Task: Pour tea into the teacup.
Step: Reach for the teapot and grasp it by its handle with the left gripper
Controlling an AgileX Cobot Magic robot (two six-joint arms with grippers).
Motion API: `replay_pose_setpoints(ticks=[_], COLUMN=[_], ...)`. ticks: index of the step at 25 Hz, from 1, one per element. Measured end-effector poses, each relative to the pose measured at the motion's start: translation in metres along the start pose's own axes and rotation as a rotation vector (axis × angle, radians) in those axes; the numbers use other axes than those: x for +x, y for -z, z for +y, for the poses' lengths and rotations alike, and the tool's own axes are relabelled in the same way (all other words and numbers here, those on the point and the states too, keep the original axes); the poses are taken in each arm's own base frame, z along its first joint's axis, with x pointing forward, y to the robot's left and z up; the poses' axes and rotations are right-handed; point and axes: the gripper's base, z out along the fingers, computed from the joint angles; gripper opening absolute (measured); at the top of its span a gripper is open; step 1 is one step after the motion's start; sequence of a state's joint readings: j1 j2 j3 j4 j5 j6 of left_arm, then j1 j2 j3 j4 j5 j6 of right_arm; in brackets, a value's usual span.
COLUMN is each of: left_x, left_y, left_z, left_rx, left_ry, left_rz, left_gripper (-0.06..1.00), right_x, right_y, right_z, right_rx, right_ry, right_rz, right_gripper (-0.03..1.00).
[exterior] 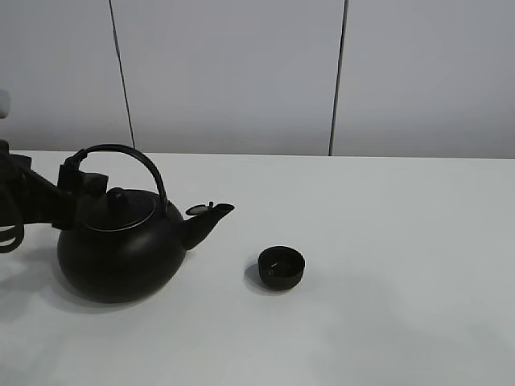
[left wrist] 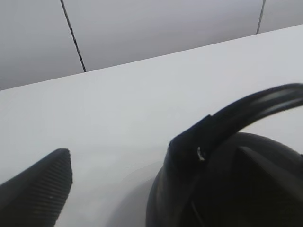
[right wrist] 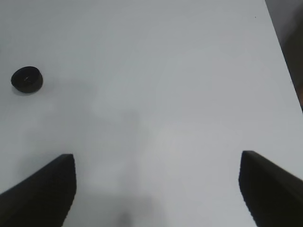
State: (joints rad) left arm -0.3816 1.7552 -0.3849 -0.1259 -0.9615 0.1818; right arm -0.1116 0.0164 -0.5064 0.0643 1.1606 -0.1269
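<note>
A black kettle [exterior: 117, 257] sits upright on the white table [exterior: 386, 241] at the left side of the exterior high view. Its spout [exterior: 211, 217] points toward the teacup [exterior: 282, 268], a small matte black cup standing upright on bare tabletop, near the spout but not touching it. What the cup holds cannot be made out.

The left gripper [exterior: 80, 178] reaches in from the left edge at the lower left end of the kettle's hoop handle [exterior: 129, 151]. Its wrist camera shows 2 ribbed fingers [left wrist: 42, 189], with the handle between them. The claw is spread and grips nothing.

The right gripper [right wrist: 157, 158] is outside the high camera's view. From its wrist camera, its 2 dark fingers stand wide apart above empty-looking white tabletop, holding nothing, with the teacup well away from them. A pale panelled wall [exterior: 241, 72] with 2 thin dark seams runs behind the table.
</note>
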Motion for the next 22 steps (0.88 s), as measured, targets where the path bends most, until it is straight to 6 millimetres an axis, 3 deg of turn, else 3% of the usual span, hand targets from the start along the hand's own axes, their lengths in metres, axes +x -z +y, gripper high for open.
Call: replay_pose_setpoints(ticks=[5, 11, 22], left_x=[-0.0062, -0.0050, -0.0025], left_y=[-0.0067, -0.0069, -0.0069], left_z=[-0.0005, -0.0009, -0.0013], left_rx=[0.005, 0.009, 0.014], left_ry=[0.001, 0.001, 0.001], left_rz=[-0.002, 0.012, 0.040], left_gripper=[0.65, 0.53, 0.46], right_x=[0.0000, 0.0000, 0.0000], right_y=[0.0000, 0.0000, 0.0000], right_z=[0.0000, 0.0000, 0.0000], right_rx=[0.000, 0.000, 0.000], right_ry=[0.000, 0.000, 0.000], right_rz=[0.000, 0.000, 0.000], right_gripper=[0.64, 0.64, 0.64])
